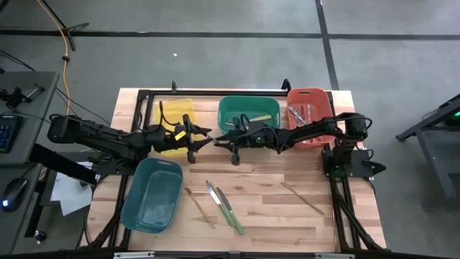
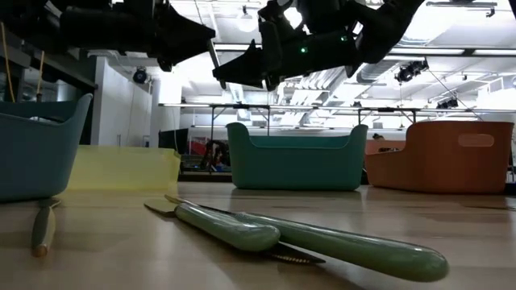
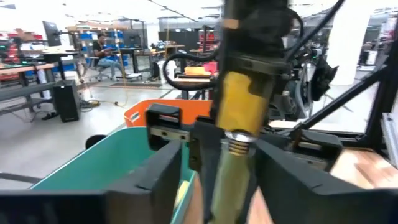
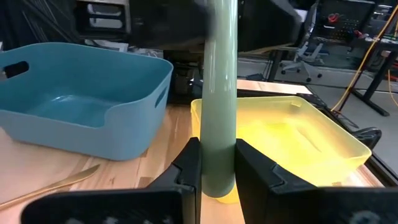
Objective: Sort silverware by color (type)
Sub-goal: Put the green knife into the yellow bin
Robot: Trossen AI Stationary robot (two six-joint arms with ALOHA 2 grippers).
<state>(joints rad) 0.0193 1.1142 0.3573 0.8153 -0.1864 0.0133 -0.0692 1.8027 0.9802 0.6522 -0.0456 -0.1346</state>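
A smooth pale-green utensil handle (image 4: 219, 124), round and glossy, stands clamped between the right gripper (image 1: 218, 139)'s fingers at the centre of the high view, its far end between the left gripper (image 1: 203, 137)'s spread fingers, which do not appear to pinch it. Sorting looks partly done: some pieces already lie in the green bin and red bin (image 1: 310, 115). On the pale wooden table (image 1: 273, 216), lower centre, two green-handled knives (image 1: 224, 206) and two thin tan wooden pieces (image 1: 301, 197) remain, beside the rounded teal bin (image 1: 152, 195).
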